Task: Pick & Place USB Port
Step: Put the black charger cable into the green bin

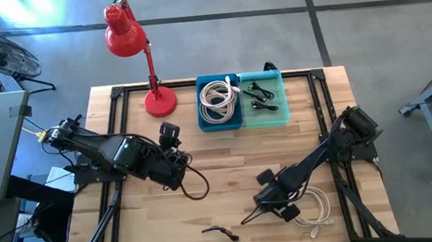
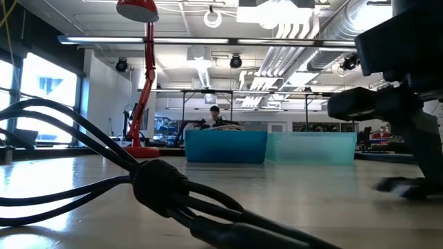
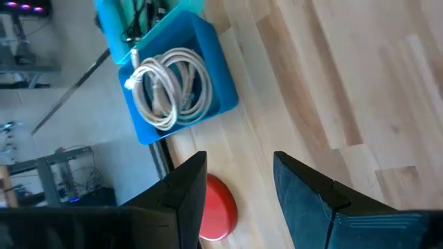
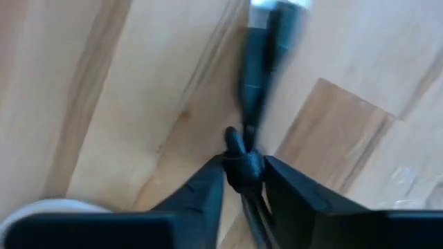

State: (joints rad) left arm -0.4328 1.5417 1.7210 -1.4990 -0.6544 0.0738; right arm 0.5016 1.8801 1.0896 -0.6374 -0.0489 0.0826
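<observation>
Right wrist view: the right hand (image 4: 243,181) is low over the near right of the table (image 1: 227,156), fingers pinched on a black USB cable (image 4: 255,83). Left hand (image 1: 171,135) waits mid-left, fingers apart. At the far edge, the blue bin (image 1: 220,103) holds a coiled white cable (image 1: 218,98); the teal bin (image 1: 265,97) holds black cables.

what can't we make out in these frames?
- Black cable in the right claw: right wrist view blurs its plug end and the top edge crops it.
- Teal bin contents: too small in high view; walls hide them in low view.
- Left claw: open, nothing between the fingers.
</observation>
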